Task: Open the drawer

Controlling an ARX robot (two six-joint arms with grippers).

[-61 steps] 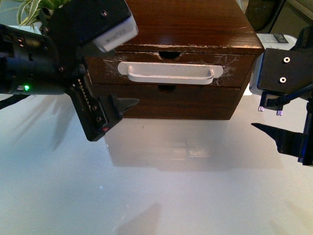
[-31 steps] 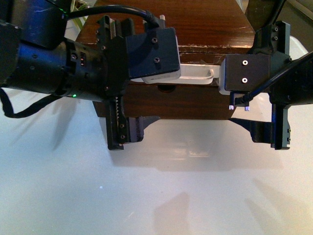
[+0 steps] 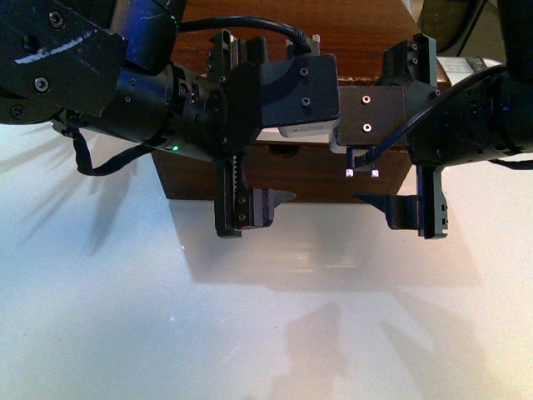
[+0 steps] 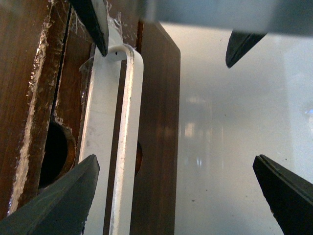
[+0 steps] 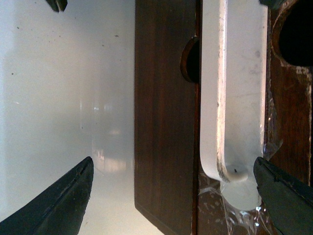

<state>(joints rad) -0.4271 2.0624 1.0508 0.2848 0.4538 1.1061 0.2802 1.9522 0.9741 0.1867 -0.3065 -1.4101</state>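
Drawer (image 5: 286,122) handle (image 5: 239,98) now straddled by left pincer (image 4: 175,159), right pincer (image 5: 173,160), spread wide, empty.

Bright glare washes the glossy table (image 3: 125,317) (soft shadows, blurry wrist-view edges).

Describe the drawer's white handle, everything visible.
The handle is a wide white bar, plastic-looking, with rounded ends, standing off the drawer front's dark brown wood, which is scratched whitish around its mounts. It lies beside the rim's semicircular notch. The left gripper and right gripper hover open; neither grips it.
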